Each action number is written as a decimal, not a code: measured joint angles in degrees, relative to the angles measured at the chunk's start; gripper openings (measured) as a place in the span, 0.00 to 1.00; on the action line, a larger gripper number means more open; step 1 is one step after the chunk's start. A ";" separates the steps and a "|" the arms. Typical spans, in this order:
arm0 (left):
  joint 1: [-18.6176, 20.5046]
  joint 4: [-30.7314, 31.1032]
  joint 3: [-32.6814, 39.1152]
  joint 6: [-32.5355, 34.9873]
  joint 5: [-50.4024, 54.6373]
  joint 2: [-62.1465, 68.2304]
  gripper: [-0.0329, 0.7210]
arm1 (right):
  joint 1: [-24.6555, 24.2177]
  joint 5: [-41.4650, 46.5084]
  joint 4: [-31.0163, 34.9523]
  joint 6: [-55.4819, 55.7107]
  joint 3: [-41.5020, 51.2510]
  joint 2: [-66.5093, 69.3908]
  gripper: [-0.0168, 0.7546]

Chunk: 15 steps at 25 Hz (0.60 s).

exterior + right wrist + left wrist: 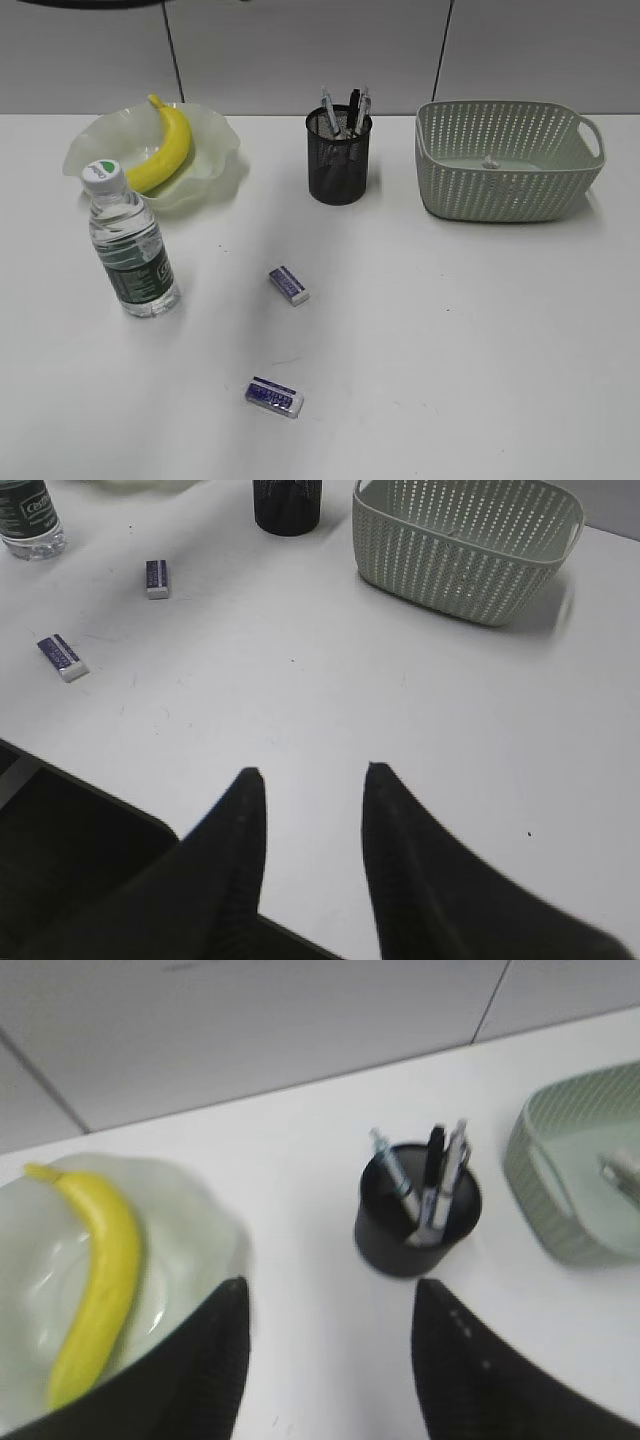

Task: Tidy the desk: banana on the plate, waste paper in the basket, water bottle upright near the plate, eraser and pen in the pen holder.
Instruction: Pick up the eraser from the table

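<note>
The yellow banana [168,148] lies in the wavy pale green plate [215,135] at the back left. The water bottle [128,245] stands upright in front of the plate. The black mesh pen holder [338,160] holds several pens. The waste paper [490,161] lies in the pale green basket [505,190] at the back right. Two erasers lie on the white desk [450,330]: one [288,284] mid-table, one [274,396] nearer the front. My left gripper [330,1295] is open and empty above the desk between plate and pen holder. My right gripper [312,775] is open and empty above the front edge.
A grey panelled wall [300,50] runs behind the desk. The desk's front edge [90,780] shows in the right wrist view, with dark space below it. Only a blurred piece of one arm shows at the top left of the exterior view.
</note>
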 joint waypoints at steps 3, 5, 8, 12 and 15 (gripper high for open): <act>0.00 0.54 0.00 2.28 12.51 -6.12 0.56 | 0.00 0.00 0.00 0.00 0.00 0.00 0.38; 0.00 0.71 0.00 3.76 17.20 -9.79 0.56 | 0.00 0.00 0.00 0.00 0.00 0.00 0.38; 0.00 0.15 1.71 6.29 18.92 -15.59 0.56 | 0.00 0.00 0.00 0.00 0.00 0.00 0.38; 0.00 -1.80 10.29 7.52 19.01 -27.05 0.55 | 0.00 0.00 0.00 0.00 0.00 0.00 0.38; 0.00 -3.46 20.71 7.92 19.06 -36.41 0.55 | 0.00 0.00 0.00 0.00 0.00 0.00 0.37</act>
